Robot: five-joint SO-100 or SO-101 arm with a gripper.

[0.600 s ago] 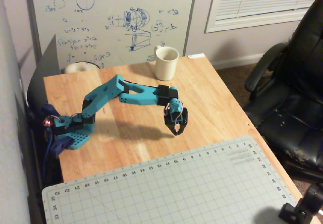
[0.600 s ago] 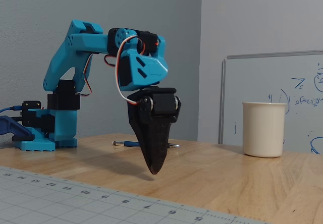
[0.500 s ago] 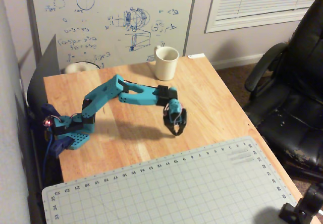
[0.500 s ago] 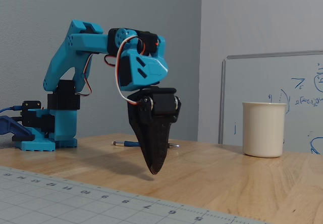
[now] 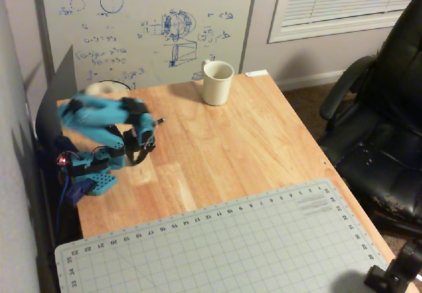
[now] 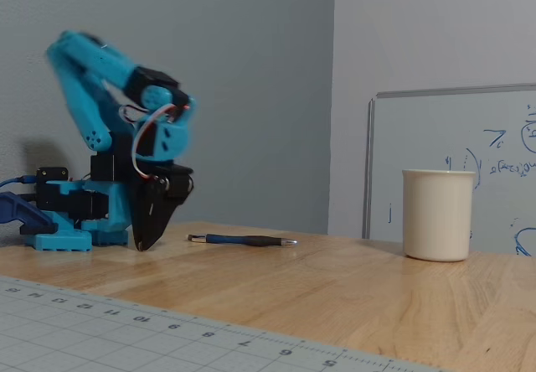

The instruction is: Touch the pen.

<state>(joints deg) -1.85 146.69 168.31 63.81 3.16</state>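
Gripper (image 6: 144, 242) points down at the table (image 6: 352, 292), tips near the wood; jaws are closed. Pen (image 6: 243, 240) lies flat beside it: thin, dark blue barrel, darker grip section. In the fixed view its long axis runs left-right, tip toward the cream mug (image 6: 437, 214).

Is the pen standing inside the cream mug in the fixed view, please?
No, the pen lies flat on the wooden table, well apart from the cream mug, with the gripper near its other end.
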